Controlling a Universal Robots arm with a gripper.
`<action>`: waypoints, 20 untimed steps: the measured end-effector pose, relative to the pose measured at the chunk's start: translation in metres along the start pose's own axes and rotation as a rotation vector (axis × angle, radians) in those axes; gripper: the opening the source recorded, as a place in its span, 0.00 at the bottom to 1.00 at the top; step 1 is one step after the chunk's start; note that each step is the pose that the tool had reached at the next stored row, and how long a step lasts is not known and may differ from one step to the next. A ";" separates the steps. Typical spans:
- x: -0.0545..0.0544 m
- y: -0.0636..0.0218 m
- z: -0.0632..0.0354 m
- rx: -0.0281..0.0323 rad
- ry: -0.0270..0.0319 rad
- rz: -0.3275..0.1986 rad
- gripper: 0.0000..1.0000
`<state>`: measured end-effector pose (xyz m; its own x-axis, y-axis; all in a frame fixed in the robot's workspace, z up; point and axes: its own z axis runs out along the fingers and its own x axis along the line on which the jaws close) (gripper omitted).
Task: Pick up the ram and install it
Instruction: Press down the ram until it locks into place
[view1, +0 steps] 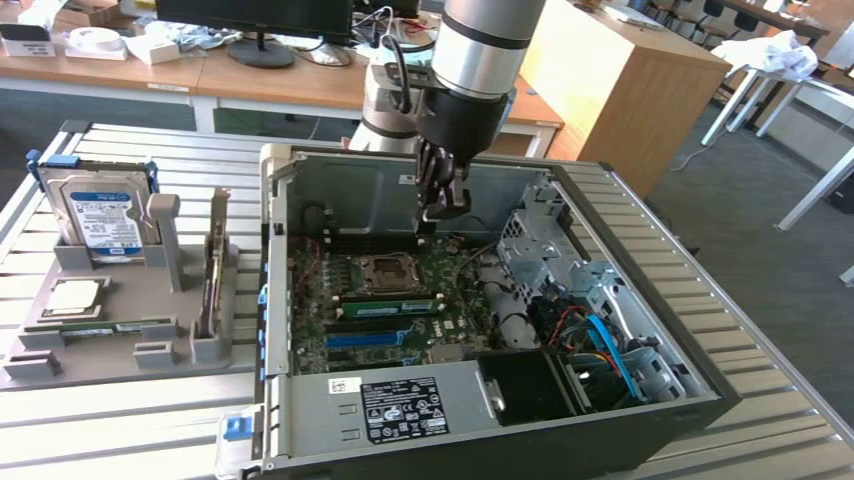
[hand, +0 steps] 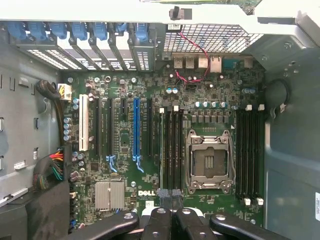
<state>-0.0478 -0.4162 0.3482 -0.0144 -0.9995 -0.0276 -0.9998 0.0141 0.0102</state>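
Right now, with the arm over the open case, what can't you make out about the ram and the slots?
- Ram: exterior view, lying in the grey holder, too small to read its chips.
- Gripper: wrist view, cut off by the edge; shut, nothing visibly held.
- Memory slots: wrist view, latch positions too small.
- Motherboard: exterior view, far part behind the gripper.

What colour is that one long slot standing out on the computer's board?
Blue; the long slot shows best in the wrist view.

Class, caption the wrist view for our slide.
Shut hand hovering over the motherboard with its empty processor socket.
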 end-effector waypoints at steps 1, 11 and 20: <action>0.000 0.0000 0.0000 0.0000 0.0000 0.000 0.10; 0.000 0.0000 0.0002 0.0018 -0.0006 0.067 0.10; 0.000 0.0000 0.0015 0.0060 -0.0022 0.218 0.10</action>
<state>-0.0478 -0.4162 0.3466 -0.2300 -0.9728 -0.0276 -0.9732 0.2298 0.0103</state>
